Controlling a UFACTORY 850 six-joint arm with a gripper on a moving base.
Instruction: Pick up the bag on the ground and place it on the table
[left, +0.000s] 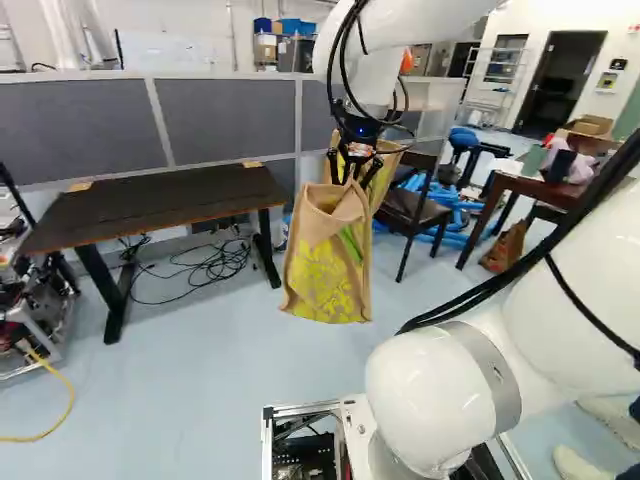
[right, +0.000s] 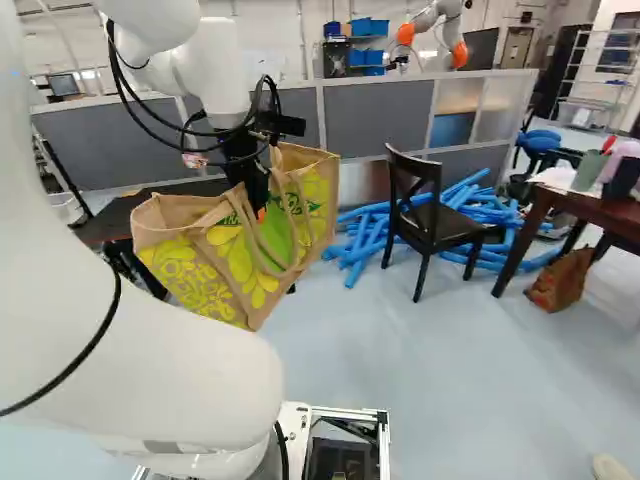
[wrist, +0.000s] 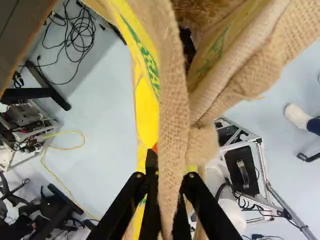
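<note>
My gripper is above the floor, shut on the bag, which hangs from it in the air. In the right base view the bag is tan burlap with yellow-green flower prints and loose handles. The wrist view has the burlap edge of the bag running between the two fingers of the gripper. The dark-topped table stands left of the bag in the left base view; the bag is not over it. The bag partly hides that table in the right base view.
Cables lie under and beside the table. A dark chair and blue tubes are beyond the bag. Another table stands at the right, with a brown bag beside it. Another robot is behind the partition.
</note>
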